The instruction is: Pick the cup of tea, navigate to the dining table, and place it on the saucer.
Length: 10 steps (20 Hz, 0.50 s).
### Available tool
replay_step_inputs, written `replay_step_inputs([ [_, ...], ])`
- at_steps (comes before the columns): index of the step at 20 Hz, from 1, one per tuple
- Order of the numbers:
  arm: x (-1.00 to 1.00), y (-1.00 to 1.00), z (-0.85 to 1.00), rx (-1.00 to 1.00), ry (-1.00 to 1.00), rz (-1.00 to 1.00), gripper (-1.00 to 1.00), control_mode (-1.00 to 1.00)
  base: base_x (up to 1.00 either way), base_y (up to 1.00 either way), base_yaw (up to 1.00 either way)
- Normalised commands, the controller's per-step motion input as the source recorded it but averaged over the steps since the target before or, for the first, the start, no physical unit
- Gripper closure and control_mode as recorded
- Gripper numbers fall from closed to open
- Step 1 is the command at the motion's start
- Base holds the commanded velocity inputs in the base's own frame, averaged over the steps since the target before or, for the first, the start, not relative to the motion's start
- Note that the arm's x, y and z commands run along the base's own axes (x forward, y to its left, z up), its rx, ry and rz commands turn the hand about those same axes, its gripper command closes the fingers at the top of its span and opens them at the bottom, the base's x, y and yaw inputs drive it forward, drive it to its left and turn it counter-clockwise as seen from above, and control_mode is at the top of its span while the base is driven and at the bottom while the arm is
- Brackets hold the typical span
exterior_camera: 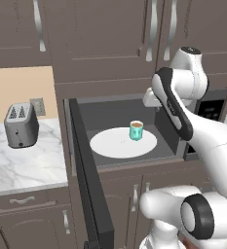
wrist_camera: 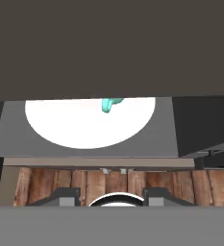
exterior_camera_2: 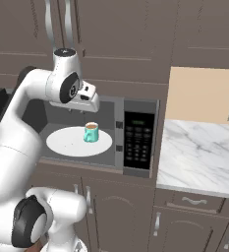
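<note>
The cup of tea (exterior_camera: pixel 136 130) (exterior_camera_2: pixel 91 132) is a small teal mug with brown liquid. It stands upright on the white round plate (exterior_camera: pixel 110 146) (exterior_camera_2: pixel 69 142) inside the open microwave. My gripper (exterior_camera_2: pixel 77 110) (wrist_camera: pixel 112 198) hovers at the top front of the microwave opening, above and in front of the cup, apart from it. Its fingertips (wrist_camera: pixel 65 197) stand apart with nothing between them, so it is open. In the hand view only the cup's lower part and handle (wrist_camera: pixel 111 104) show under the microwave's top edge. The dining table and the saucer are out of view.
The microwave door (exterior_camera: pixel 88 175) hangs open to the left of the cavity. Its control panel (exterior_camera_2: pixel 138 140) is on the right side. A toaster (exterior_camera: pixel 21 125) stands on the marble counter (exterior_camera: pixel 27 168) at left, and more marble counter (exterior_camera_2: pixel 199 152) lies at right. Cabinets hang above.
</note>
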Motion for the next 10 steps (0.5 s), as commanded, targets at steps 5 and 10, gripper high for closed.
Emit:
replay_step_inputs([
  [5, 0.00, 0.00, 0.00, 0.00, 0.04, 0.00, -1.00, -1.00, 0.00, 0.00, 0.00],
  [10, -0.24, 0.00, -0.20, -0.02, 0.03, 0.00, -1.00, -1.00, 0.00, 0.00, 0.00],
])
